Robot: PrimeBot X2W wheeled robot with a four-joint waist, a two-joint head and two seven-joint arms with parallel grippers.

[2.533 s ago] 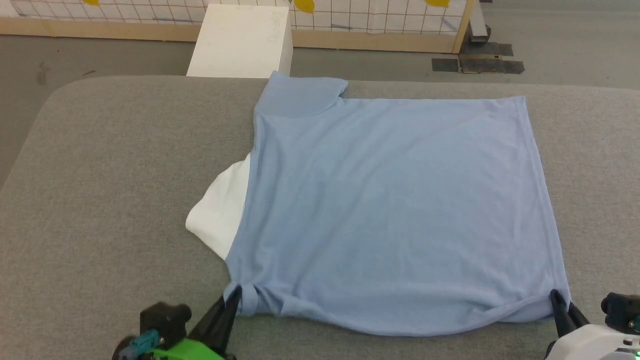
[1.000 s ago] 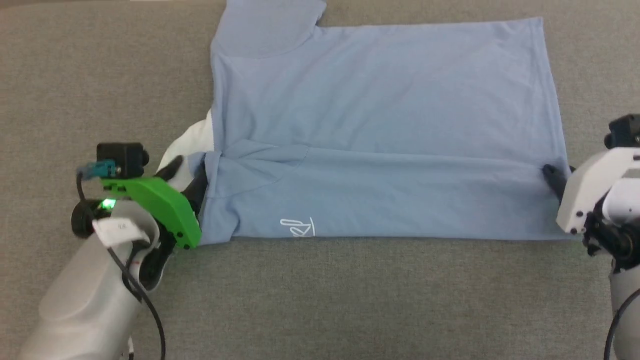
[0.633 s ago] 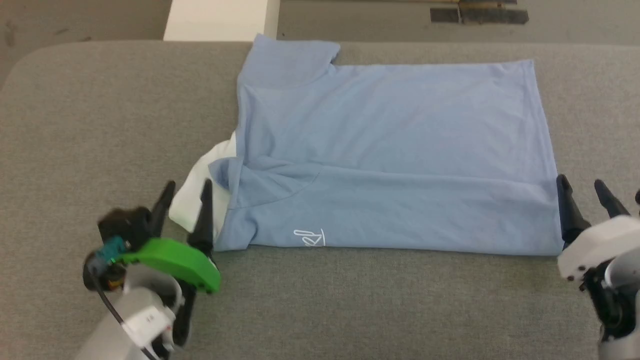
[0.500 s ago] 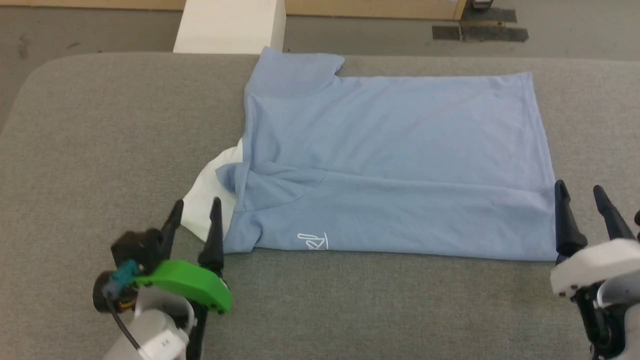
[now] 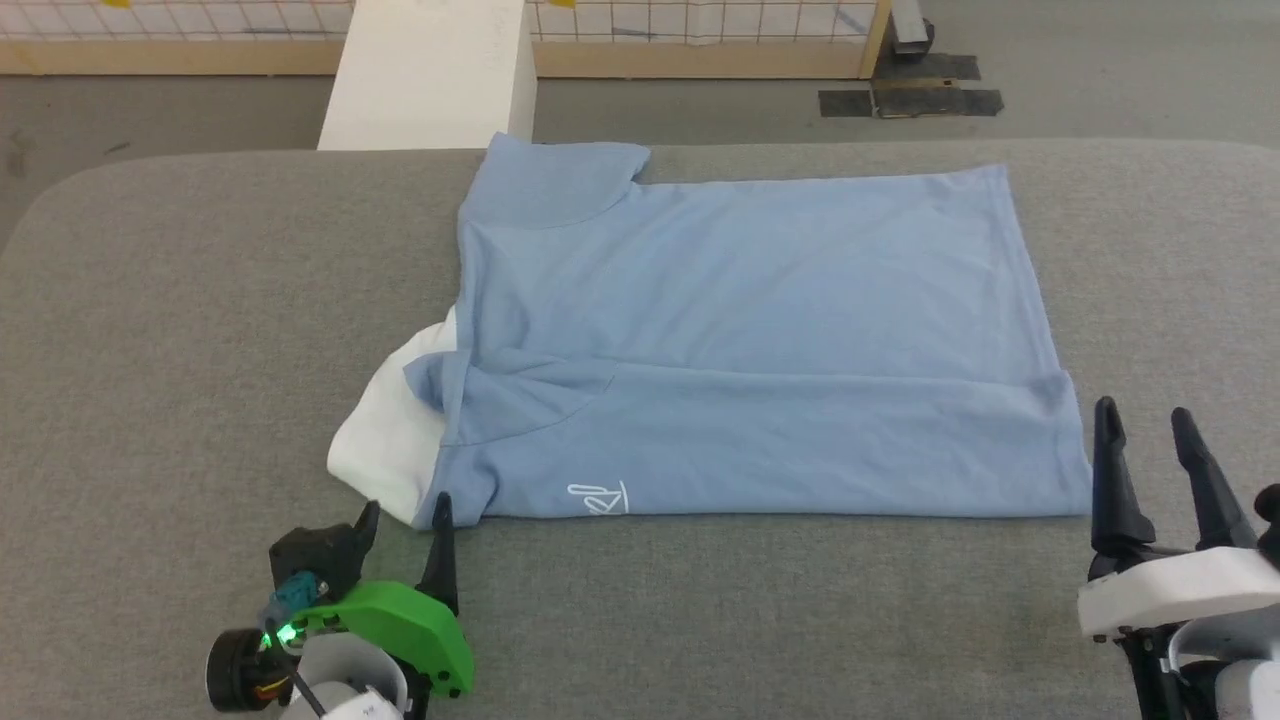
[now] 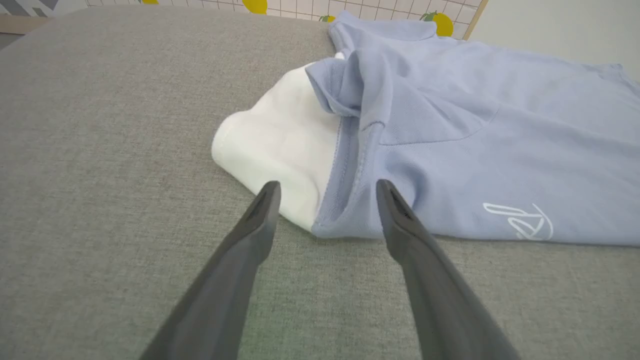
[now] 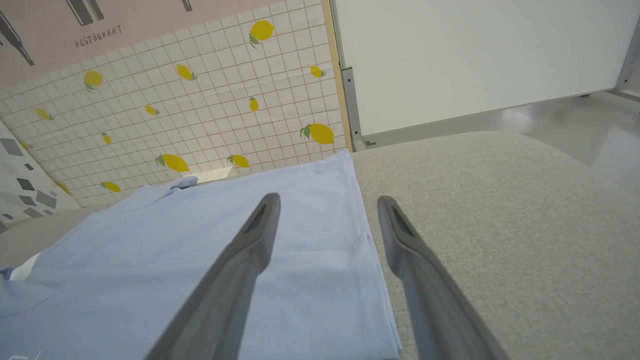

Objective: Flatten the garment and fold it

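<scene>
The garment (image 5: 740, 330), a light blue T-shirt, lies flat on the grey padded table (image 5: 180, 330), its near strip folded up over the body. White script lettering (image 5: 597, 497) shows on that fold, and a white inner part (image 5: 385, 445) sticks out at the left. My left gripper (image 5: 405, 515) is open just in front of the garment's near-left corner, holding nothing. In the left wrist view the garment (image 6: 450, 150) lies just beyond the left gripper (image 6: 327, 186). My right gripper (image 5: 1140, 420) is open beside the near-right corner; the right wrist view has the garment's (image 7: 200, 250) side hem between the spread fingers of the right gripper (image 7: 327, 199).
A white box (image 5: 430, 75) stands on the floor behind the table's far edge, near the sleeve. A tiled lemon-print panel with a wooden frame (image 5: 700, 55) runs along the back. Bare grey table surface stretches left and right of the shirt.
Both grippers folded the near edge up over the body, let go and opened, then drew back toward me. The head camera also shifted.
</scene>
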